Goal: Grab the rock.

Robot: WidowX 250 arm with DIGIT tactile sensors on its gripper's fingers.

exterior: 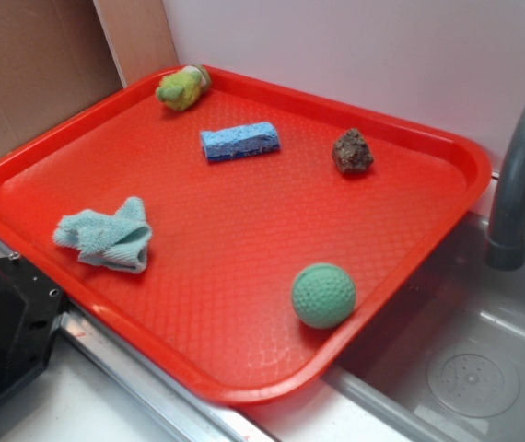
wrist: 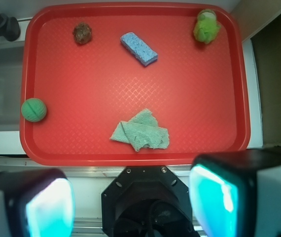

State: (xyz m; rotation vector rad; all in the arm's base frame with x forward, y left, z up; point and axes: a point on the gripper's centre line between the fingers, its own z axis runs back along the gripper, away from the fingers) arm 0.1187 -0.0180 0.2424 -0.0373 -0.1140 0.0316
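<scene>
The rock [exterior: 352, 152] [wrist: 82, 33] is a small dark brown lumpy stone lying on the red tray [exterior: 244, 267] [wrist: 81, 84], near its far right edge in the exterior view and at the top left in the wrist view. My gripper [wrist: 133, 205] hangs high above the near side of the tray, over the robot's black base [wrist: 143, 202]. Its two pads [wrist: 49, 207] glow cyan and stand wide apart with nothing between them. The gripper itself does not show in the exterior view.
On the tray also lie a green textured ball [exterior: 323, 296] [wrist: 34, 109], a blue sponge [exterior: 239, 141] [wrist: 138, 48], a crumpled teal cloth [exterior: 106, 237] [wrist: 141, 131] and a yellow-green fuzzy toy [exterior: 182, 88] [wrist: 206, 26]. A grey faucet [exterior: 520, 175] [wrist: 0, 24] and sink [exterior: 474, 359] flank the tray.
</scene>
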